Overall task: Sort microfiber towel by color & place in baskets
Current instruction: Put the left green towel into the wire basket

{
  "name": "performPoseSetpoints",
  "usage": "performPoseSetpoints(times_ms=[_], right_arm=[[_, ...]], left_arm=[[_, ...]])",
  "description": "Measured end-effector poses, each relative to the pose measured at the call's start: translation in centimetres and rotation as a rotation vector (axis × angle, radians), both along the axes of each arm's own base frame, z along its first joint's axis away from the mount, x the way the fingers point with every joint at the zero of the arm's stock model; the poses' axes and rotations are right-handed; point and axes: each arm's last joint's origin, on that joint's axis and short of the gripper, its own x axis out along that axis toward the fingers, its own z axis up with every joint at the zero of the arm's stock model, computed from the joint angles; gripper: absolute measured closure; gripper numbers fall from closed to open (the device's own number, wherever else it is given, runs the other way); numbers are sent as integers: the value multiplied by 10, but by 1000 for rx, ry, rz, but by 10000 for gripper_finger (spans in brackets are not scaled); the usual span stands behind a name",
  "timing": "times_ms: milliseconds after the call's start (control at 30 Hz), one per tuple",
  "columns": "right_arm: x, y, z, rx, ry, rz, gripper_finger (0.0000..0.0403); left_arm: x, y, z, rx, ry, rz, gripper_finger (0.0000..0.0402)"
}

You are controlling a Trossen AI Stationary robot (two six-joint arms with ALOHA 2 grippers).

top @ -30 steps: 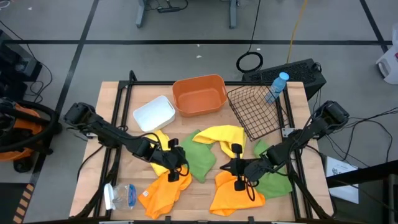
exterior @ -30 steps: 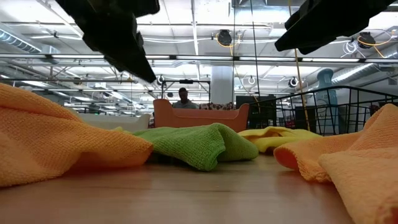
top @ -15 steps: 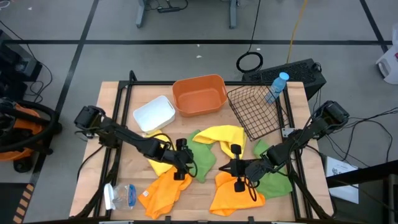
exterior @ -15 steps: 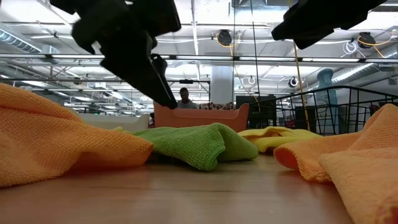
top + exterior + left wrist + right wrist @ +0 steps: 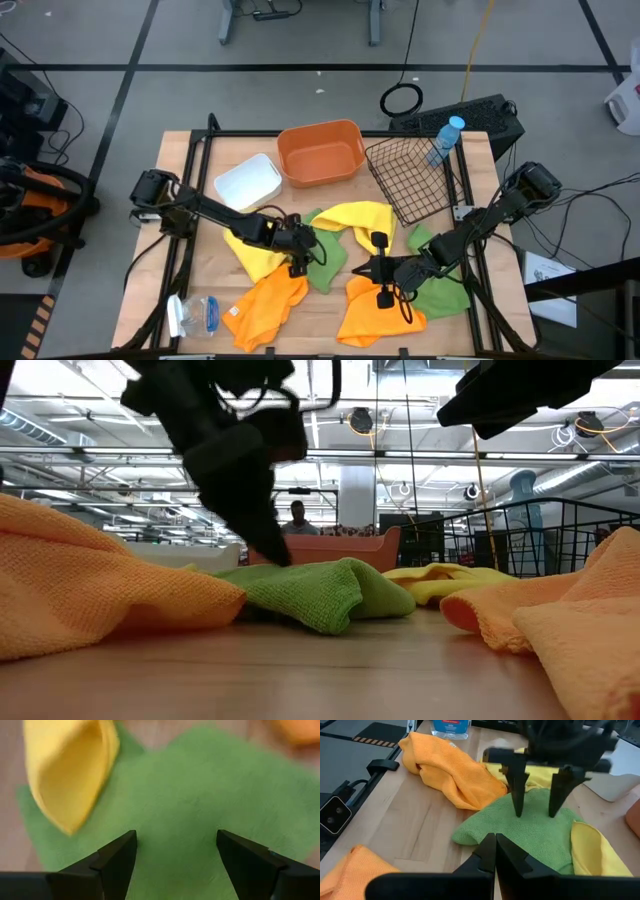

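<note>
Left gripper (image 5: 175,865) hung released just over the green towel (image 5: 200,810) — next: drop, pinch it; right gripper (image 5: 495,851) clenched, empty, near that towel.

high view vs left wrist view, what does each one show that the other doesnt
Only the high view shows the orange tub, the black wire basket, the white tray, the orange towels, and the right end effector, shut, over an orange towel.

Only the left wrist view shows the left end effector with its fingers spread open, close above the cloth with nothing between them.

Both show the green towel with a yellow towel lying over one edge of it.
</note>
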Motion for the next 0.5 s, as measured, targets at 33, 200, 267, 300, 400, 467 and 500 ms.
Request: performPoseSetpoints(times_ms=[33, 200, 267, 300, 400, 467, 500], right_arm=[[0, 0, 0, 0, 0, 0, 403], [0, 0, 0, -1, 2, 0, 403], [0, 0, 0, -1, 1, 0, 403], [0, 0, 0, 0, 1, 0, 403], [0, 0, 0, 2, 1, -2, 403], [0, 0, 0, 5, 0, -3, 403], [0, 0, 0, 5, 0, -3, 403]], left_arm=[[1, 0, -4, -1, 11, 1, 120], [4, -1, -21, 14, 47, 6, 120], [5, -1, -26, 9, 56, 9, 120], [7, -2, -30, 6, 57, 7, 121], [10, -3, -40, 19, 67, -13, 136], [11, -3, -45, 24, 73, -22, 157], [12, -3, -47, 25, 71, -24, 171]])
